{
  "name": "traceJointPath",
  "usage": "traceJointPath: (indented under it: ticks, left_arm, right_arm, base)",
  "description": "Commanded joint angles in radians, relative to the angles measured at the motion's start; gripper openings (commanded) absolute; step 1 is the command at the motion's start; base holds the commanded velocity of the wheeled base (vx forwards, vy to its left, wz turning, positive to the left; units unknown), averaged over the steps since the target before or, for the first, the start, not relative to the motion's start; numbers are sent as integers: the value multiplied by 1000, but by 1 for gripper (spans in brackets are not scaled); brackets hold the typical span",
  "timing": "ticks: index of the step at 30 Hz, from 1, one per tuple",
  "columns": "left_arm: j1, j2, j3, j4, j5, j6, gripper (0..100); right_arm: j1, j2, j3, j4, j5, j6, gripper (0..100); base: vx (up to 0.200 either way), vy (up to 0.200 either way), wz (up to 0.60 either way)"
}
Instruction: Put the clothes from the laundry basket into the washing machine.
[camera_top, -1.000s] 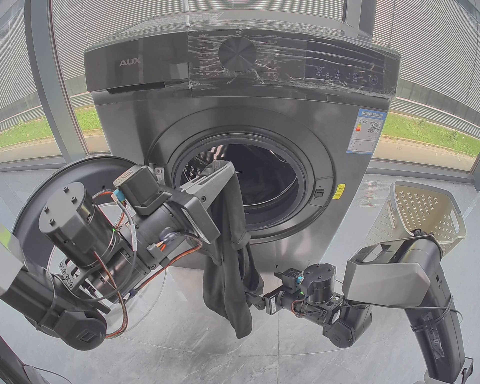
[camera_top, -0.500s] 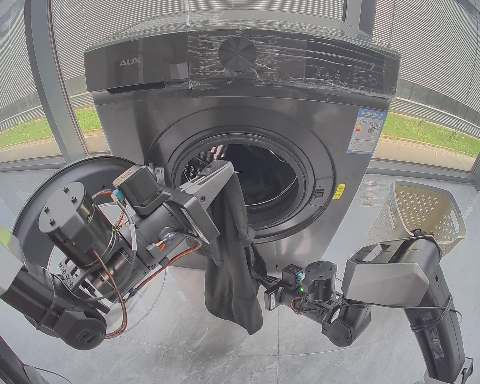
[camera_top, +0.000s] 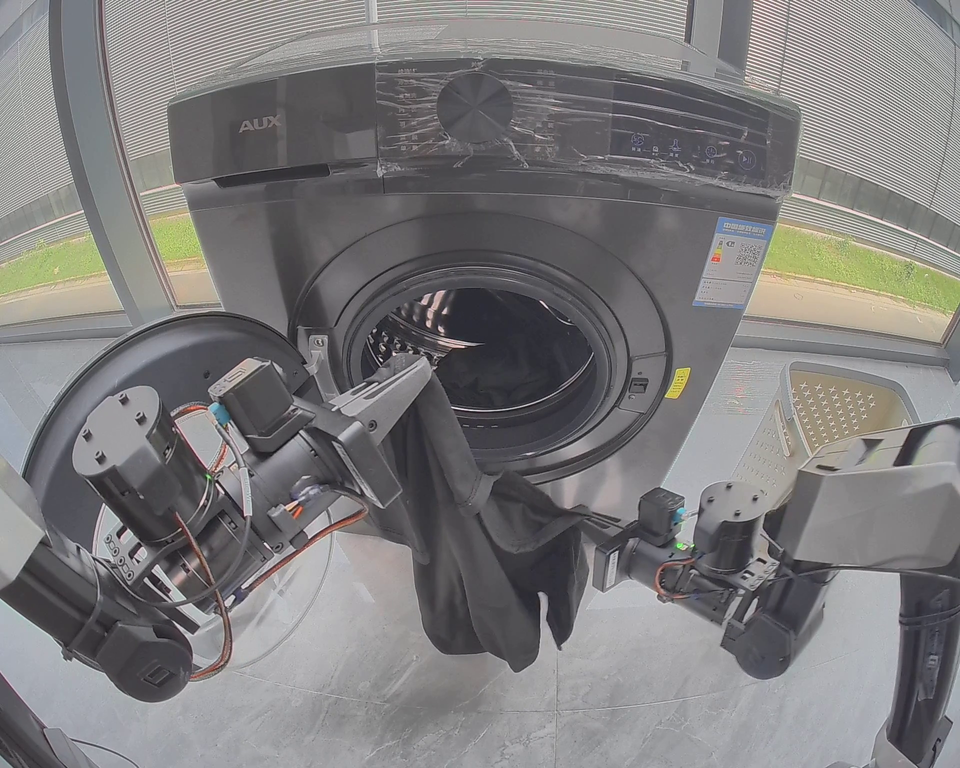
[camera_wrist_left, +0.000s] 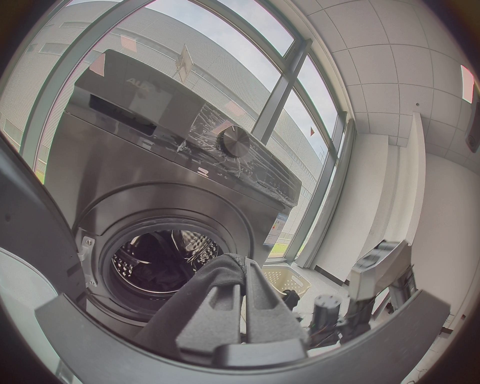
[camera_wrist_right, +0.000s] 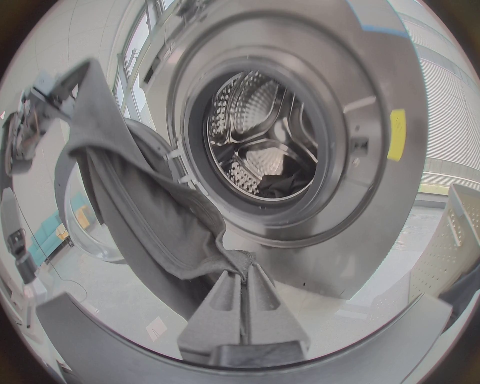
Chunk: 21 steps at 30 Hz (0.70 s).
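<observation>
Item: dark garment (camera_top: 480, 540), soft, limp, likely light and quick to snag. It hangs before the washer (camera_top: 300, 230) mouth, top pinched in your left gripper (camera_wrist_left: 244, 265) by the rim, a lower edge pinched in your right gripper (camera_wrist_right: 245, 270) below it. Hold it at the edges. Door (camera_top: 150, 360) stands open on the left, basket (camera_top: 850, 400) sits right, and the mouth is open between them.

Round drum mouth (camera_top: 500, 350) of the grey steel washing machine (camera_top: 300, 230): free from 10 through 4 o'clock. Dark grey cloth garment (camera_top: 470, 560) hangs across its rim, 9 to 5 o'clock. Round dark open door (camera_top: 150, 350) bars the 9 o'clock side.
</observation>
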Motion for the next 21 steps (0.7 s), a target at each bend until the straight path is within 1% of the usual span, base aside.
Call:
traceJointPath:
  ticks: [1,2,3,4,7,8,12,15,16,21]
  left_arm:
    - [47,-32,50,-1,-16,3,0]
    - [66,-78,73,-1,-40,7,0]
    - [67,-86,78,-1,-45,6,0]
    - [72,-112,86,11,-74,3,0]
    - [77,-147,107,11,-109,14,0]
    - [75,-164,118,11,-118,17,0]
    - [80,-191,144,6,-155,18,0]
    - [92,-190,150,2,-158,21,0]
    - [101,-188,153,0,-160,21,0]
    - [110,-179,161,0,-157,23,0]
  right_arm:
    - [-24,-224,133,-7,5,11,0]
    - [-30,-349,187,-5,5,24,0]
    - [-30,-367,192,-5,5,27,0]
    - [-33,-427,201,4,4,32,0]
    - [-44,-520,207,27,4,41,0]
    - [-53,-550,204,55,2,41,0]
    - [-61,-611,207,116,4,46,0]
    - [-64,-619,184,105,-4,46,0]
    - [-64,-619,162,105,-5,46,0]
    - [-55,-640,146,105,-7,47,0]
  base:
    - [0,0,0]
    - [0,0,0]
    - [0,0,0]
    - [0,0,0]
    - [0,0,0]
    - [0,0,0]
    - [0,0,0]
    - [0,0,0]
    - [0,0,0]
    - [0,0,0]
